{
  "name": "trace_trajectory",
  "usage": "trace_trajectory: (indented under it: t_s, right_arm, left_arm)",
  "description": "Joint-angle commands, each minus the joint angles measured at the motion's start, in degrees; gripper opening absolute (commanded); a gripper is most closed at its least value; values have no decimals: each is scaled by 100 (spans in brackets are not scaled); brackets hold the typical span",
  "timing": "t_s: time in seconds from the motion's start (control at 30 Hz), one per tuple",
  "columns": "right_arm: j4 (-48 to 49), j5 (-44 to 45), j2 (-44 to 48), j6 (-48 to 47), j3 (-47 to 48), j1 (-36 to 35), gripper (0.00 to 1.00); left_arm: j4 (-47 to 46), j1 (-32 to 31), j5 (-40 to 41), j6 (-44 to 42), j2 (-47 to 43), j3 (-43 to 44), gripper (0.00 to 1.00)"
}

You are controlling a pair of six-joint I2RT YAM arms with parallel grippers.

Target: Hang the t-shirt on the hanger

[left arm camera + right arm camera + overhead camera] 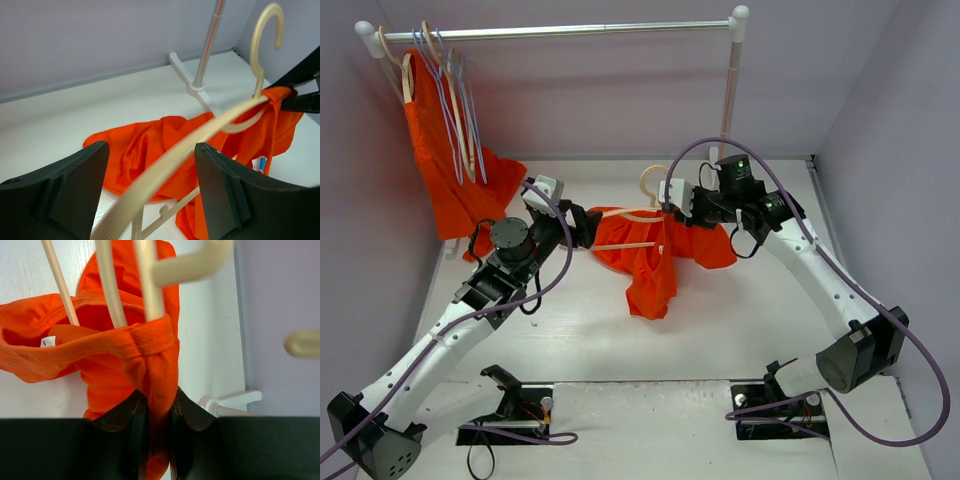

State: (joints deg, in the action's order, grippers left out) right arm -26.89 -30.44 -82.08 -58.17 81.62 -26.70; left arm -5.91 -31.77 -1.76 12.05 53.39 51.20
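The cream hanger point(630, 213) is held off the table at mid-scene, with its hook point(262, 30) pointing up. My left gripper point(585, 225) is open around its left end: in the left wrist view the jaws stand wide, the hanger arm point(165, 165) and the lower bar passing loosely between the fingers. The orange-red t-shirt point(650, 265) lies crumpled under the hanger. Its collar is pulled up around the hanger's neck. My right gripper point(672, 208) is shut on a fold of that collar point(155, 365), right below the hanger's bars point(150, 285).
A white garment rack stands at the back, its rail point(560, 30) carrying a second orange garment point(450, 170) and lilac wire hangers point(450, 90). Its right post point(728, 90) and foot point(195, 85) stand just behind the hanger. Lilac walls close three sides.
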Motion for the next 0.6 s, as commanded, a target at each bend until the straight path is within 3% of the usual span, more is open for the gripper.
trace_trajectory:
  t_s: [0.0, 0.17, 0.3, 0.57]
  right_arm:
    - [369, -173, 342, 78, -76, 7, 0]
    - [922, 143, 667, 236, -540, 15, 0]
    - [1528, 301, 1088, 473, -1086, 7, 0]
    - [3233, 1056, 1809, 948, -2194, -99, 0]
  left_arm:
    - [-349, 74, -44, 191, 40, 303, 69]
    - [-218, 74, 439, 842, -275, 92, 69]
    - [388, 74, 747, 1202, -487, 494, 69]
    - [1645, 66, 2, 2353, -259, 962, 69]
